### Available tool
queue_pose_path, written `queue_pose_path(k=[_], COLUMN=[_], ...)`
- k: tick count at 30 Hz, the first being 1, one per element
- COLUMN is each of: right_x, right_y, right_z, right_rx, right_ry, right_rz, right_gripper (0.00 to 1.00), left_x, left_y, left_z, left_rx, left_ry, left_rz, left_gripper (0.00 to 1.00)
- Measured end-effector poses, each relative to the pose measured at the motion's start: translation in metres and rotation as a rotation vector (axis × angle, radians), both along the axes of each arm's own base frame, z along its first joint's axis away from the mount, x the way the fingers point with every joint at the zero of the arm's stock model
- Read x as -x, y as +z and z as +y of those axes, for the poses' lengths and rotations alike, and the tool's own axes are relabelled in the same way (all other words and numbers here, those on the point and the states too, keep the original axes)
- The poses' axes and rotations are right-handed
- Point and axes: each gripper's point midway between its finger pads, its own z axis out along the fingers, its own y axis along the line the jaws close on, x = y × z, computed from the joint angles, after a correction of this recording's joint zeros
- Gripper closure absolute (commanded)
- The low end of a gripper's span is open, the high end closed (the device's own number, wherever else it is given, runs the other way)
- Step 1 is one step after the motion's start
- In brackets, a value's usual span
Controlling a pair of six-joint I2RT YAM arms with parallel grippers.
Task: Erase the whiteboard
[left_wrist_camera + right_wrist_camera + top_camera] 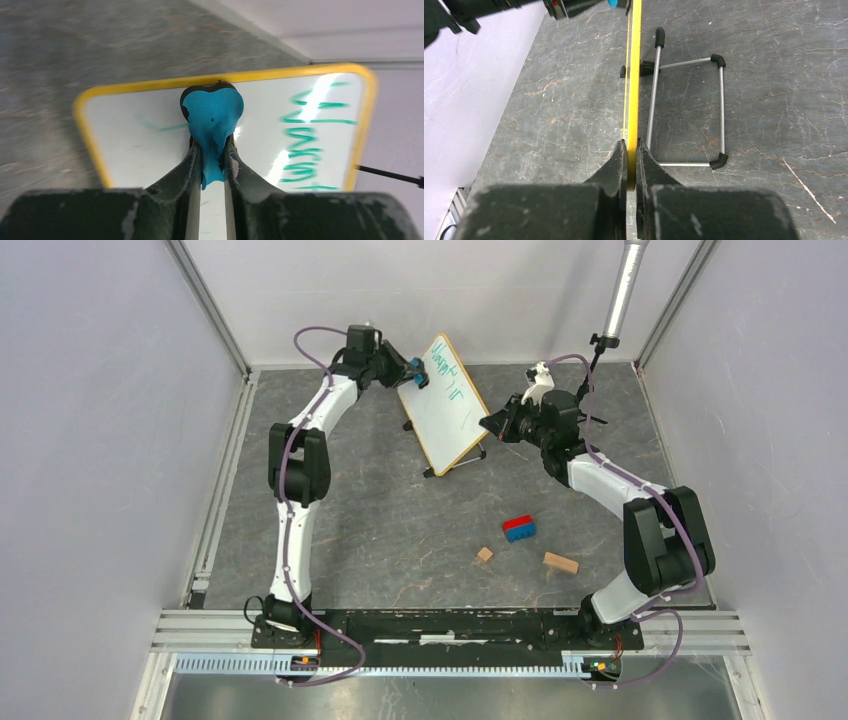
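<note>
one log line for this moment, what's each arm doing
left jaws: shut on blue eraser pad | right jaws: shut on yellow-framed rectangular whiteboard edge | green handwritten marks: present | pad: at board edge

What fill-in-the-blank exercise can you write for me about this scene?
1. The left pincer holds a ___ eraser.
2. The right pincer clamps the ___ by its frame.
3. The handwriting there is ___.
4. ___ wooden blocks lie near the blue-and-red block.
Missing: blue; whiteboard; green; two.

On the whiteboard (131, 150), the green marks (304, 150) blur beyond reading.
</note>
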Motion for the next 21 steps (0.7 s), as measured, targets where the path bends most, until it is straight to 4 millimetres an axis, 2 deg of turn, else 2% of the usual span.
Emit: queue_pose_path(k=[4, 6, 8, 13, 16, 21], right_x=[0.0, 0.0, -0.001, -0.002, -0.003, -0.003], right_y=[0.0, 0.0, 0.0, 0.001, 0.001, 0.002], right_z=[0.001, 0.001, 0.0, 0.002, 0.002, 0.002], right_rx=[0.006, 0.006, 0.007, 0.007, 0.007, 0.006], right_ry=[0.004, 0.004, 0.001, 0.002, 0.002, 0.004], right_rz=[-0.005, -0.005, -0.004, -0.005, -0.005, -0.006], right_gripper=[1.0, 1.0, 1.0, 1.0, 1.0, 1.0], left_x=[-0.005, -0.006, -0.005, -0.01, -0.015, -0.024], left_y=[0.043, 0.052, 0.053, 0.044, 0.031, -0.01], left_z=[-0.03, -0.038, -0.04, -0.031, -0.018, 0.016], left_rx=[0.033, 0.042, 0.043, 0.051, 0.048, 0.032], left_ry=[-0.043, -0.053, -0.055, -0.049, -0.032, 0.02], left_rz=[-0.109, -0.141, -0.145, -0.131, -0.113, -0.043], left_gripper=[0.77, 0.77, 0.77, 0.77, 0.78, 0.78])
